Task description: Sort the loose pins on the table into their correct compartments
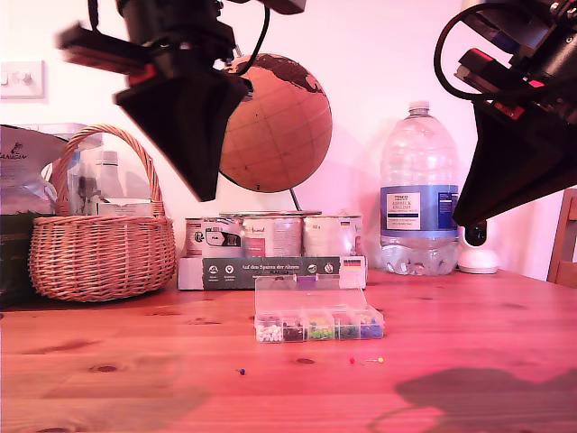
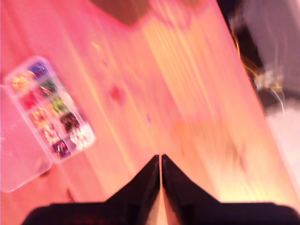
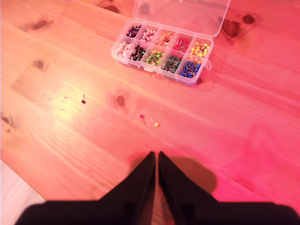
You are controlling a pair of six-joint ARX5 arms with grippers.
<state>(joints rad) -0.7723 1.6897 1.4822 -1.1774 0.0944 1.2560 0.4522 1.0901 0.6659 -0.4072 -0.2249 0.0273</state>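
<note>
Loose pins (image 3: 141,116): three seen, lying flat on the bare bench (image 1: 135,388) in front of the box, none yet sorted; a dark blue-headed one (image 1: 241,371) apart toward the exterior view's left, a red-headed one (image 1: 352,360) and a yellow-headed one (image 1: 380,360) close together toward its right; all near the box but clear of it. Compartments (image 3: 161,51): two rows of small sections in a low clear box, each filled with one colour of pins; the hinged lid (image 3: 180,14) stood thrown back on the far side, presumably so that pins could be dropped in from above. My first hand (image 2: 161,157): closed, tips meeting along a thin seam, nothing held; high over open bench, the box off to one side in a blurred picture. My second hand (image 3: 156,153): likewise closed and empty, raised above the bench with the red and yellow pins just ahead of its tips, judged the nearer candidates for pick-up. The wrist views did not settle which arm (image 1: 189,99) in the exterior view was which. Surroundings, all behind the box and well apart from the pins: wicker basket (image 1: 101,244), dark tray of tins (image 1: 270,271), globe (image 1: 275,122), large water bottle (image 1: 416,194). Obstructions: none between hands and pins; the pins' small size and flat lie were judged the chief difficulty.
</note>
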